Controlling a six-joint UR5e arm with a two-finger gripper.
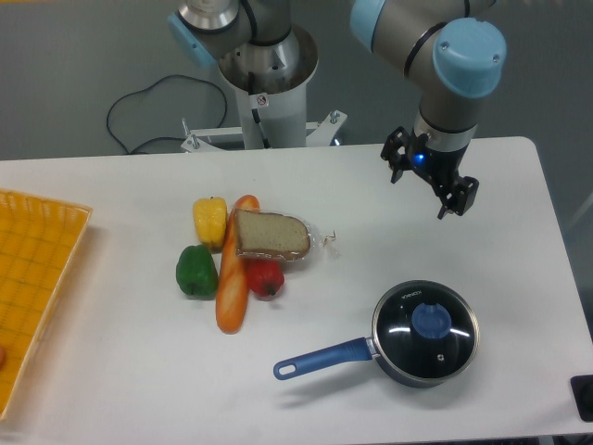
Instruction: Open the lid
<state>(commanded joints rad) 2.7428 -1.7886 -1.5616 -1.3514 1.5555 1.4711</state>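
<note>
White and broad, the table (139, 371) fills most of the view, with a grey floor behind it and the robot's pedestal (269, 83) standing at its far edge. Above the far right part of the table hangs the arm (435, 37), grey with pale blue caps, and its hand (429, 178) is in the air with the two fingers spread apart and nothing between them. At the left edge a yellow tray (37, 269) lies partly out of view. Near the front right sits a saucepan (398, 366) with a long blue handle (320, 360) pointing left. On top of it rests the lid (454, 345), dark glass with a metal rim and a blue knob (431, 321) in the centre; it lies closed on the pan, well apart from the hand. Left of centre a cluster of food lies together: a slice of bread (271, 235) in clear wrap, an orange-brown baguette (232, 278), a green pepper (195, 270), a yellow pepper (209, 220) and a red pepper (267, 278).
</note>
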